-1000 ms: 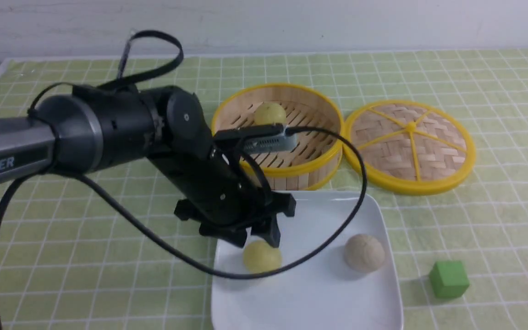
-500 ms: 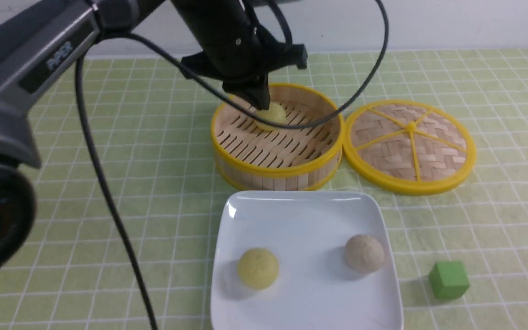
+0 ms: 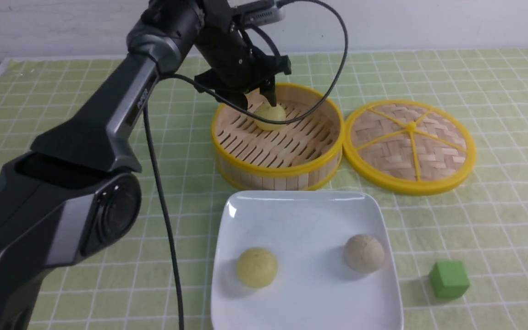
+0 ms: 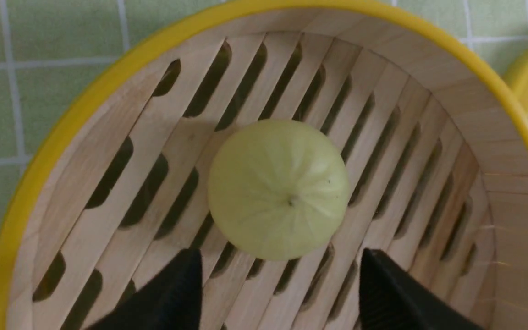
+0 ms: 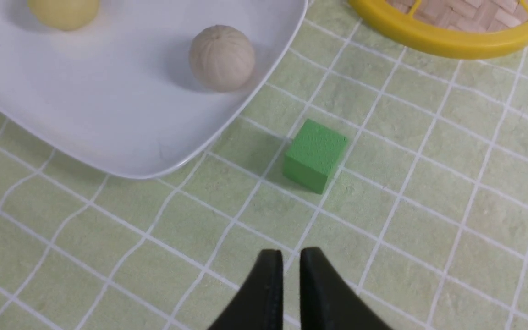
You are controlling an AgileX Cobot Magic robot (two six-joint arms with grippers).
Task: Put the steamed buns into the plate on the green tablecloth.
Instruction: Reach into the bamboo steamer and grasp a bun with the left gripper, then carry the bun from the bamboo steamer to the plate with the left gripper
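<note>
One pale yellow steamed bun (image 3: 271,117) (image 4: 277,188) lies in the bamboo steamer (image 3: 291,172) (image 4: 39,156). My left gripper (image 3: 258,100) (image 4: 280,251) hangs just above it, open, with one finger on each side and not touching it. On the white plate (image 3: 300,220) (image 5: 108,114) rest a second yellow bun (image 3: 257,267) (image 5: 64,11) and a greyish-beige bun (image 3: 364,253) (image 5: 221,57). The plate lies on the green tablecloth (image 3: 497,220). My right gripper (image 5: 291,254) hovers over bare cloth near the plate's corner, its fingers almost together and holding nothing; it is outside the front view.
The steamer's woven lid (image 3: 410,144) (image 5: 452,27) lies flat to the right of the steamer. A green cube (image 3: 448,279) (image 5: 315,155) sits on the cloth just right of the plate. The left arm's cable loops over the steamer.
The left gripper left the yellow bun on the plate, rose, and swung back to the steamer. Its jaws now stand open just above the bun there.
</note>
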